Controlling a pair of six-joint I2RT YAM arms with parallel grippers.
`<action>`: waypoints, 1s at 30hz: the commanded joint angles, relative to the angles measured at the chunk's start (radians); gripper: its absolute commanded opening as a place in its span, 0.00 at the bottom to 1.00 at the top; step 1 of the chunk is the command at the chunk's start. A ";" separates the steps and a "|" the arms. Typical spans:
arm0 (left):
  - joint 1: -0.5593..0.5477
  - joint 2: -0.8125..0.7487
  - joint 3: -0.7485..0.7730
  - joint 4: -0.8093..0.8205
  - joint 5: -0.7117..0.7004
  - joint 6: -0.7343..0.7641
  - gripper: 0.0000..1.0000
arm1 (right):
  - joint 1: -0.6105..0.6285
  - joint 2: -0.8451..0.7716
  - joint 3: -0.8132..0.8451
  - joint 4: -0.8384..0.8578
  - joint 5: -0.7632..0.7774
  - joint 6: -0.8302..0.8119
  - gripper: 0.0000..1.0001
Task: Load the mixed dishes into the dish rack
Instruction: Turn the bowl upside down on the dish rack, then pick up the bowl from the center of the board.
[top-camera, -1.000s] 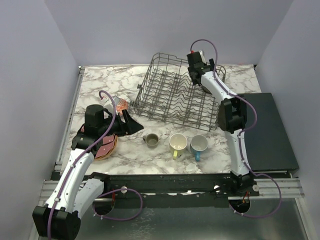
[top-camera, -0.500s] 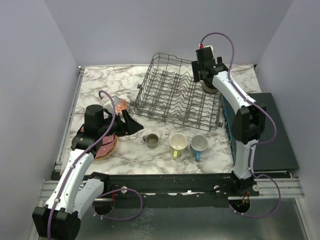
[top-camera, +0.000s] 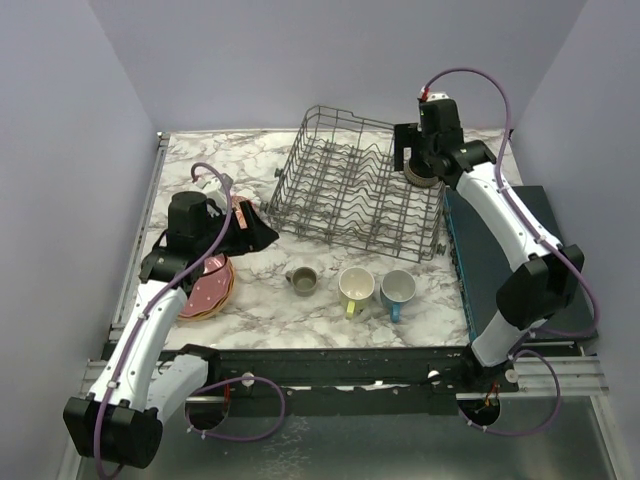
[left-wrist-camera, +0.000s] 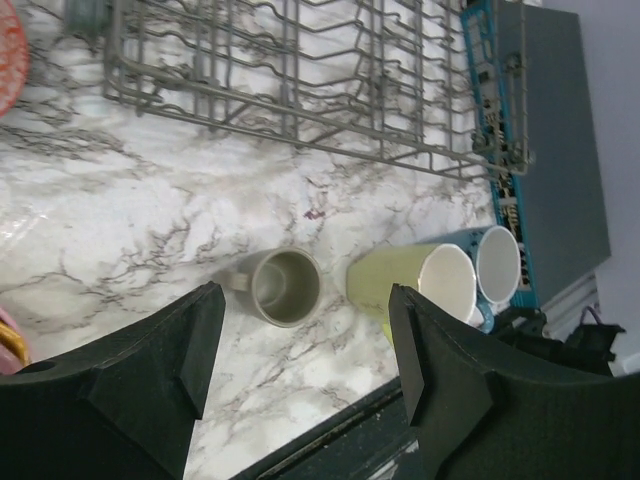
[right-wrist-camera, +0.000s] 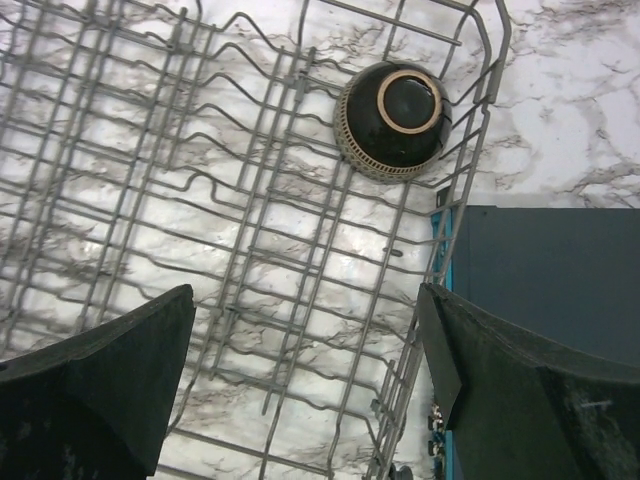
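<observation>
The dish rack (top-camera: 350, 195) stands mid-table. In its far right corner a dark brown bowl (right-wrist-camera: 392, 120) lies upside down; it also shows in the top view as the bowl (top-camera: 424, 181). My right gripper (right-wrist-camera: 305, 370) hangs open above the rack floor, empty, near that corner (top-camera: 410, 160). Three mugs stand in a row before the rack: grey-beige mug (left-wrist-camera: 283, 287), pale yellow mug (left-wrist-camera: 420, 281), blue mug (left-wrist-camera: 497, 265). My left gripper (left-wrist-camera: 305, 370) is open and empty, above the table left of the mugs (top-camera: 255, 232). A plate stack (top-camera: 205, 290) lies under the left arm.
A dark flat box (top-camera: 520, 260) lies right of the rack, its edge close to the rack wall (right-wrist-camera: 550, 270). An orange plate edge (left-wrist-camera: 10, 50) shows left of the rack. The table's black front rail (top-camera: 330, 365) runs just below the mugs.
The right arm has risen higher over the rack, the brown bowl staying in the corner. The left gripper has shifted slightly away from the front edge.
</observation>
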 joint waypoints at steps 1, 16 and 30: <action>0.003 0.049 0.076 -0.063 -0.174 0.021 0.73 | 0.004 -0.080 -0.037 0.002 -0.121 0.050 0.98; 0.022 0.221 0.217 -0.148 -0.433 0.038 0.75 | 0.004 -0.303 -0.200 0.040 -0.456 0.191 0.92; 0.137 0.439 0.332 -0.163 -0.525 0.065 0.74 | 0.004 -0.426 -0.358 0.098 -0.654 0.261 0.88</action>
